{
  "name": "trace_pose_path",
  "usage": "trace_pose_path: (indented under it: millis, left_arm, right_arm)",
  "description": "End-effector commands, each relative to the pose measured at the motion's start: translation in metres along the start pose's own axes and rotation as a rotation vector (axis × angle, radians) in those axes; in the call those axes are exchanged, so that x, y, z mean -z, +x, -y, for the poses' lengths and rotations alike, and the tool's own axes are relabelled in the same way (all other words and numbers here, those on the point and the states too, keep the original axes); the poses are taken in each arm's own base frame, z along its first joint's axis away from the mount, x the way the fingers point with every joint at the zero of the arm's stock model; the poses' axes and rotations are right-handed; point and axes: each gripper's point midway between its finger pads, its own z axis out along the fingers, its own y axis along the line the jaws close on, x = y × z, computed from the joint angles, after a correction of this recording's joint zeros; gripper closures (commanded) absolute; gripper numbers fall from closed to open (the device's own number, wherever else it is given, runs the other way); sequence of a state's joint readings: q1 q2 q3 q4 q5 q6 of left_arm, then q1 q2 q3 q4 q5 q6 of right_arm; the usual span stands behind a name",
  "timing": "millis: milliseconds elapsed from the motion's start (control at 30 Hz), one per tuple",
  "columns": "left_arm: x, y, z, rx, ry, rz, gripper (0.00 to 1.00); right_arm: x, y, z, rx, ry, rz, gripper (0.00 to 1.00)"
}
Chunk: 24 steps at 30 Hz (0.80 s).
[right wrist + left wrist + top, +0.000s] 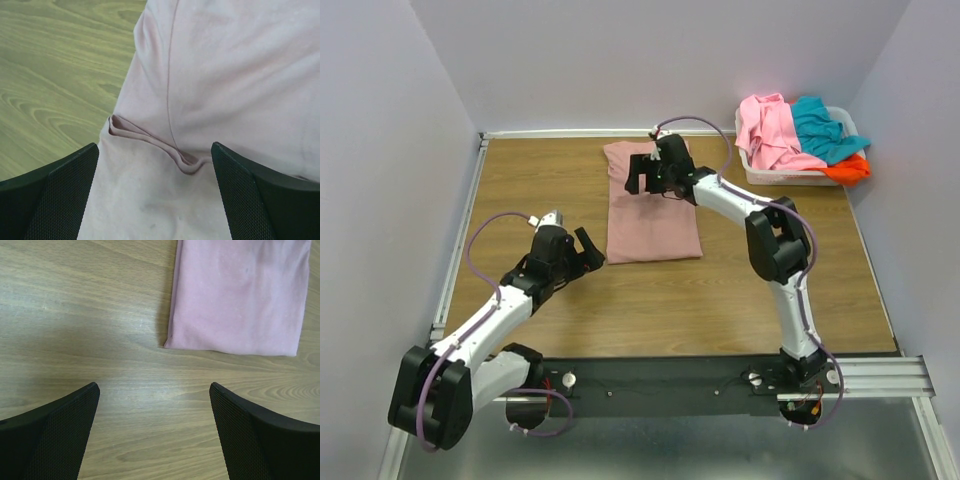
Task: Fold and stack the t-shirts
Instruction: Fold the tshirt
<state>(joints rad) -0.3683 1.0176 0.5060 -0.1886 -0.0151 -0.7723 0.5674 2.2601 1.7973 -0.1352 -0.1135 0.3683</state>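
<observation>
Wood grain runs pale and flat across the table (520,180), with a wide stretch of board between the lilac left wall (390,150) and the cloth. A metal rail (460,240) marks that edge. Next comes the left gripper (588,250), low over the boards just off the near-left corner of the dusty mauve-pink t-shirt (650,225) and apart from it. Its jaws are spread wide and hold nothing. The left wrist view shows only plank between the black, mesh-textured pads (60,430), with the shirt's squared corner ahead and to the right.

The shirt itself is soft and matte, folded into a long rectangle that runs away from the arms. Its side edges are straight, and its far end lies near the back wall.

Over that far half hangs the right gripper (645,180), its fingers also splayed wide and clamping nothing. Whether the tips touch the cloth, I cannot tell. A puckered fold (155,145) lies between them, with a thin seam (170,75) running up from it.

Beyond that is more open board, then the white plastic basket (785,178) tucked in the far-right corner. The bright pink tee (770,130) is draped over its left rim. The teal tee (820,130) is bunched beside it, and the orange-red tee (850,168) spills over the near-right corner.
</observation>
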Motion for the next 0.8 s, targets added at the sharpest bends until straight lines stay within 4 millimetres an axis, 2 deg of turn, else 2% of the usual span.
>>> trace_pose_path:
  millis: [0,33,67,133,167,200,233,267,300,367,400,433,467,500,533,567,600,633,700,767]
  left_arm:
    - [-0.008,0.003,0.007,-0.003,0.048,-0.015,0.02]
    - [-0.01,0.003,0.01,-0.007,0.061,-0.02,0.02]
    - [-0.017,0.005,0.01,-0.011,0.061,-0.03,0.02]
    - [-0.023,0.002,0.017,-0.021,0.076,-0.041,0.02]
    - [-0.031,0.005,0.016,-0.026,0.072,-0.063,0.02]
    - [-0.034,0.002,0.021,-0.031,0.085,-0.064,0.02]
    - [-0.037,0.005,0.023,-0.035,0.095,-0.085,0.02]
    - [-0.042,0.002,0.029,-0.042,0.114,-0.077,0.02]
    - [-0.048,0.004,0.029,-0.046,0.112,-0.093,0.02]
    - [-0.055,0.003,0.032,-0.049,0.125,-0.097,0.02]
    - [-0.061,0.006,0.03,-0.051,0.115,-0.11,0.03]
    - [-0.065,0.006,0.03,-0.052,0.114,-0.115,0.05]
    - [-0.071,0.009,0.03,-0.056,0.114,-0.131,0.13]
    - [-0.074,0.011,0.03,-0.055,0.113,-0.142,0.18]
    - [-0.077,0.014,0.03,-0.062,0.113,-0.157,0.23]
    - [-0.082,0.02,0.025,-0.062,0.096,-0.181,0.31]
    - [-0.084,0.022,0.025,-0.062,0.096,-0.188,0.36]
    - [-0.086,0.024,0.024,-0.061,0.097,-0.193,0.44]
    - [-0.09,0.033,0.02,-0.059,0.088,-0.221,0.51]
    - [-0.093,0.038,0.019,-0.059,0.091,-0.236,0.65]
  right_arm:
    - [0.035,-0.026,0.009,0.04,0.092,0.064,0.0]
    - [0.04,-0.005,0.017,0.026,0.116,0.025,0.0]
    - [0.064,-0.023,0.02,0.013,0.166,0.082,0.0]
    - [0.086,-0.013,0.03,-0.023,0.219,0.084,0.0]
    - [0.095,0.018,0.048,-0.067,0.278,0.036,0.0]
    - [0.118,0.009,0.05,-0.099,0.287,0.076,0.0]
    - [0.127,0.018,0.055,-0.151,0.301,0.073,0.0]
    - [0.135,0.055,0.071,-0.176,0.336,0.009,0.0]
    - [0.151,0.052,0.073,-0.212,0.34,0.038,0.0]
    - [0.163,0.076,0.077,-0.224,0.338,-0.001,0.0]
    - [0.168,0.102,0.083,-0.233,0.348,-0.049,0.0]
    - [0.171,0.109,0.082,-0.245,0.337,-0.062,0.0]
    - [0.178,0.123,0.078,-0.26,0.309,-0.089,0.0]
    - [0.18,0.119,0.075,-0.265,0.295,-0.08,0.0]
    - [0.184,0.131,0.078,-0.275,0.304,-0.098,0.01]
    - [0.186,0.135,0.077,-0.281,0.298,-0.105,0.03]
    - [0.187,0.139,0.079,-0.282,0.302,-0.111,0.03]
    - [0.187,0.146,0.081,-0.296,0.313,-0.125,0.06]
    - [0.184,0.156,0.082,-0.309,0.31,-0.155,0.09]
    - [0.178,0.166,0.085,-0.324,0.322,-0.187,0.16]
